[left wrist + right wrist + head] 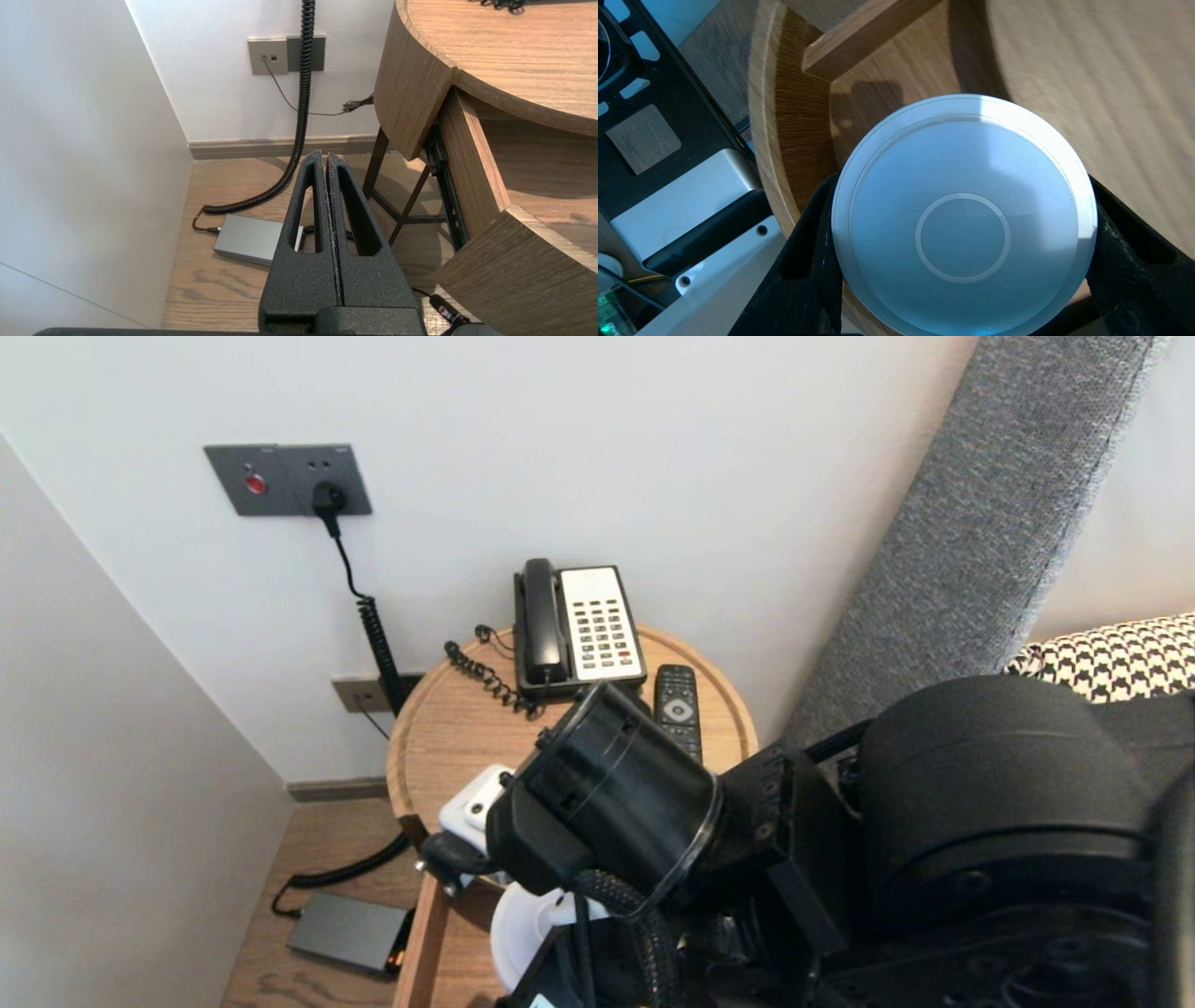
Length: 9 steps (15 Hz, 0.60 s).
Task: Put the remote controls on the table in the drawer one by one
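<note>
— Jaws first: right jaws, what do you read?

— Clamped. I have them gripped on the rim of a white round glossy plate [964,219], one finger [808,261] on each opposite side, its ringed face turned to the wrist camera. Left jaws are pressed together with nothing in them. That arm hangs parked beside the table, over the floor near a grey metal power brick [250,239].

— Where's the plate against the furniture?

— Low and near me. In the head view the plate [523,919] peeks out under my right wrist, just below the near edge of the round wooden worktop [448,728] and over the pulled-out wooden drawer [472,179]. Resting on the drawer or held just off it: cannot tell.

— Long axis?

— None, it's a disc. Tilt I can't judge. The right arm has it; the left is well apart.

— Edges, room?

— The drawer's curved front rim and a straight wooden rail lie just beside the plate. A black-and-cream desk telephone [579,625] and a black remote control [678,705] sit at the far side of the worktop by the wall, well apart from the plate, with bare wood between. The side wall is close on the left.
</note>
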{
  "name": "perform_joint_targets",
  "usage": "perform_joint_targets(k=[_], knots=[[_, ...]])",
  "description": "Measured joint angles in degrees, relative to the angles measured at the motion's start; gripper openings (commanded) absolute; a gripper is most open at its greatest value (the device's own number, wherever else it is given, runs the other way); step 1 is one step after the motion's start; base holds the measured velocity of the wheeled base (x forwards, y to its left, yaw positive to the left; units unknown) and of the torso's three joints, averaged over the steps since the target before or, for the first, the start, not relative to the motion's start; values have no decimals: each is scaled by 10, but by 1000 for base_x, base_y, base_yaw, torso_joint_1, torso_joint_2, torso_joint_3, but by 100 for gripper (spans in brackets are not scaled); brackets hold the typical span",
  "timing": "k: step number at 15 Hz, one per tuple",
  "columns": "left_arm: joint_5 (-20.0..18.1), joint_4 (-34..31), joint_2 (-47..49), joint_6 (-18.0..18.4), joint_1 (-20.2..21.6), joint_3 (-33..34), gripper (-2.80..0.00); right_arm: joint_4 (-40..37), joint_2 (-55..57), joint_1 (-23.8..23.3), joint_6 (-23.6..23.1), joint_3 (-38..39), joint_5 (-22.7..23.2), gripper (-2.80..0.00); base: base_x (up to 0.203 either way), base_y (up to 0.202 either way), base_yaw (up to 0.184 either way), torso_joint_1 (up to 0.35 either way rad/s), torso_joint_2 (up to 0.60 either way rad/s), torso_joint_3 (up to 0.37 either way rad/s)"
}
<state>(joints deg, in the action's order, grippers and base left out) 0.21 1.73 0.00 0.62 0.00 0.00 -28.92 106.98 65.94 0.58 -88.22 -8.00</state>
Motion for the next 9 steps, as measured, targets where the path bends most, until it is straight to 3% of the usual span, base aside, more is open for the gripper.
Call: perform_joint_targets(k=[9], knots=[[0, 0, 0, 0, 0, 0, -280, 1, 81, 10, -2, -8, 10, -280, 0, 0, 0, 0, 0, 0]])
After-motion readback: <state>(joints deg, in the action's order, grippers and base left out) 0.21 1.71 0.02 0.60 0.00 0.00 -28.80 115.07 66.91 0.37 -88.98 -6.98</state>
